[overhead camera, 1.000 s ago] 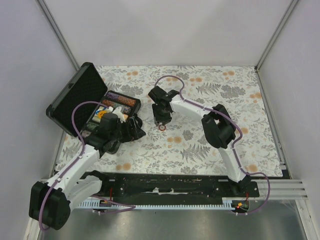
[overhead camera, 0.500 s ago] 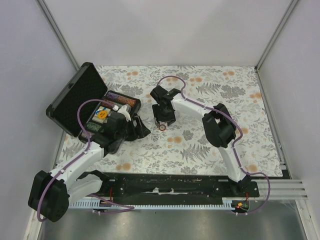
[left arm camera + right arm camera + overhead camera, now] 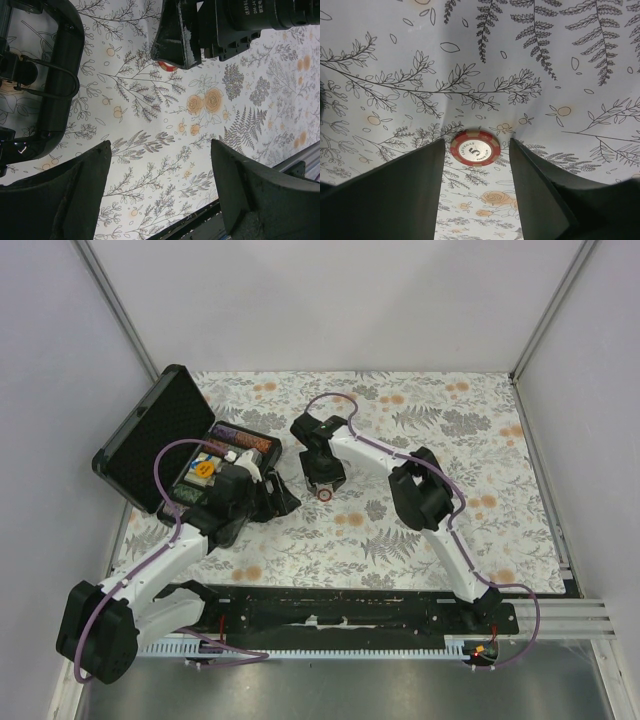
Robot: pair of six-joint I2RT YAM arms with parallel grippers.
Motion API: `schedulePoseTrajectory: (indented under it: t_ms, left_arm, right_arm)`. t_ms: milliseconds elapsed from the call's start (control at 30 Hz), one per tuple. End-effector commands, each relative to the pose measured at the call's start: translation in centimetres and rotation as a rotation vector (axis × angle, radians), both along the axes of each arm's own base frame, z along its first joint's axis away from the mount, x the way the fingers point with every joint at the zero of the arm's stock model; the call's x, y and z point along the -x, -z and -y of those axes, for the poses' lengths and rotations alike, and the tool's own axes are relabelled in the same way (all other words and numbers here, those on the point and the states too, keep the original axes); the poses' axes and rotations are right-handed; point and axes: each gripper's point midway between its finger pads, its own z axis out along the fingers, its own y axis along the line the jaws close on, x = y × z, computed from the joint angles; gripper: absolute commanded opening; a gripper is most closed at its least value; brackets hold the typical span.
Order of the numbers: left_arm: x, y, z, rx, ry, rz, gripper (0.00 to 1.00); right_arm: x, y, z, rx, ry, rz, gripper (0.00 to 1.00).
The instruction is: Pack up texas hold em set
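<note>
The two arms were bolted side by side at the near edge of the worktop (image 3: 450, 450), which was covered by a floral cloth. The left arm (image 3: 150, 570) reached forward beside the near side of the case. The left fingers (image 3: 65, 195) were released and spread wide, low over the cloth, with only the printed pattern between them.

Farther in, toward the middle of the worktop, the right arm (image 3: 440, 520) bent over and pointed downward. The right fingers (image 3: 395, 195) stood apart on either side of a single poker chip (image 3: 475, 148). The chip was red and cream, marked with a 5, and lay flat on the cloth. A thin strip of cloth showed on each side of it, so the fingers were released around the chip, not clenched on it. The chip lay outside the case, to its right.

At the far left, the black case (image 3: 150, 435) sat open with its lid tilted back. An orange button (image 3: 203, 468) lay in its base, and a row of chips (image 3: 245, 438) ran along the far side. The left arm partly hid the rest of the contents.
</note>
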Motion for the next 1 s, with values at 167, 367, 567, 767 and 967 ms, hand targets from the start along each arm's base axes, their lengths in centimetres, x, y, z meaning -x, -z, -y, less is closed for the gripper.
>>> schedulePoseTrajectory:
  t_ms: [167, 367, 567, 767, 967]
  left_arm:
    - [-0.5, -0.5, 0.1, 0.002, -0.008, 0.027, 0.85]
    - [-0.4, -0.1, 0.1, -0.007, -0.003, 0.017, 0.85]
    - [-0.3, 0.0, 0.0, -0.009, 0.000, 0.017, 0.84]
    - [0.1, 0.1, -0.1, -0.011, 0.001, 0.015, 0.84]
    - [0.5, 0.1, -0.3, -0.008, -0.002, 0.019, 0.84]
  right_arm:
    - [2.3, 1.6, 1.0, 0.148, -0.057, -0.043, 0.62]
    - [2.9, 2.5, 1.2, 0.156, -0.060, -0.071, 0.63]
    - [1.6, 3.8, 1.7, 0.211, -0.056, -0.026, 0.62]
    - [0.3, 4.5, 1.6, 0.225, -0.050, 0.015, 0.65]
    - [0.6, 5.2, 1.4, 0.202, -0.050, 0.003, 0.62]
